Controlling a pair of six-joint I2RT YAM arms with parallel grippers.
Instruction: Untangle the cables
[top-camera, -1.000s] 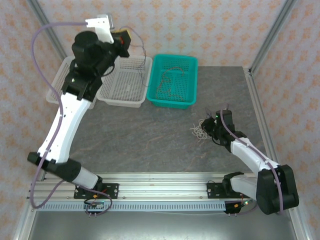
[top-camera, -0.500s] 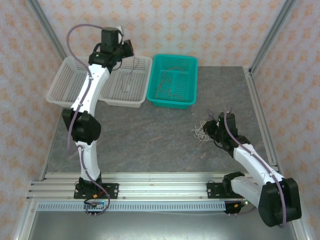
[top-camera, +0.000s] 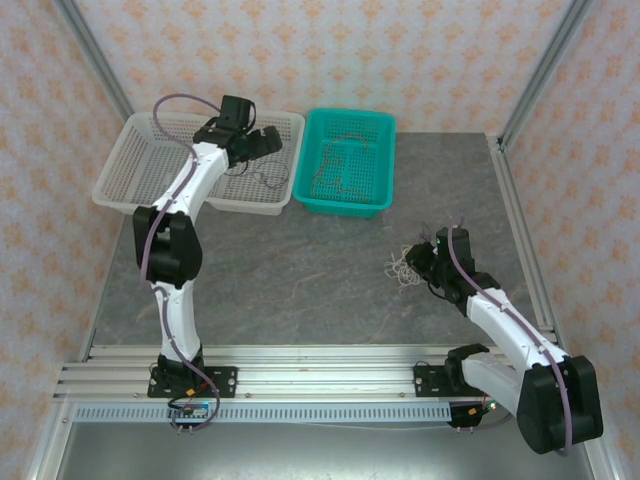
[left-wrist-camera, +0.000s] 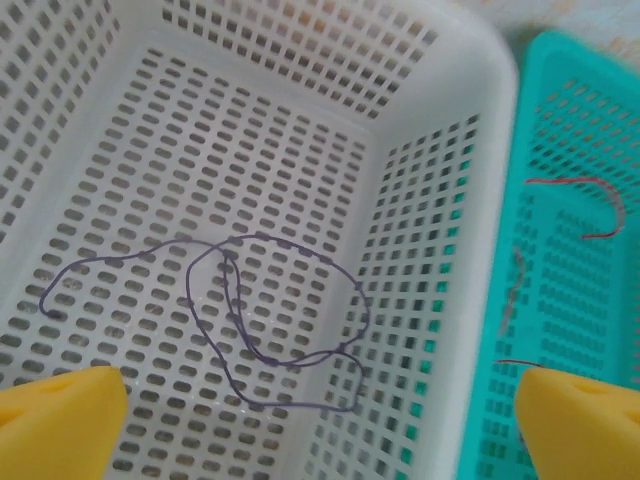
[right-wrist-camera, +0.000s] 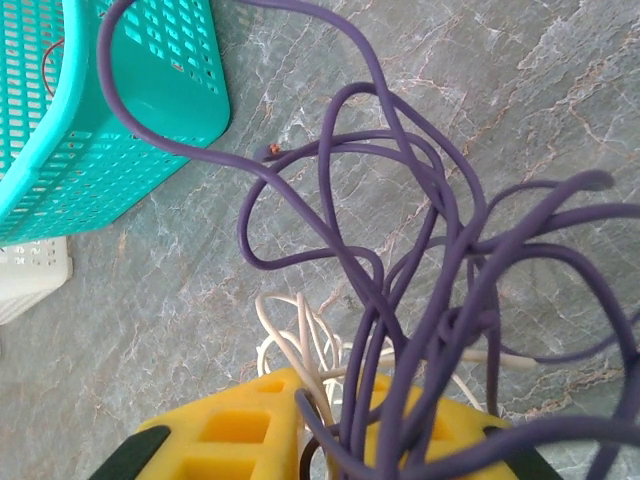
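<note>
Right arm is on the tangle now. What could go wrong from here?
1. The right gripper pinches several strands of the tangle, purple and white, at once; pulling may tighten knots or drag the whole clump.
2. A loose purple loop hangs toward the teal basket and might snag its rim.
3. The open left gripper hovers over the purple cable in the white basket; it could hook it out.

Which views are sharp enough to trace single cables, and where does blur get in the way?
Top external: even light, sharp, but the tangle is too small to separate strands. Left wrist: the purple cable in the white basket is crisp. Right wrist: purple cables loom close, slightly soft.
</note>
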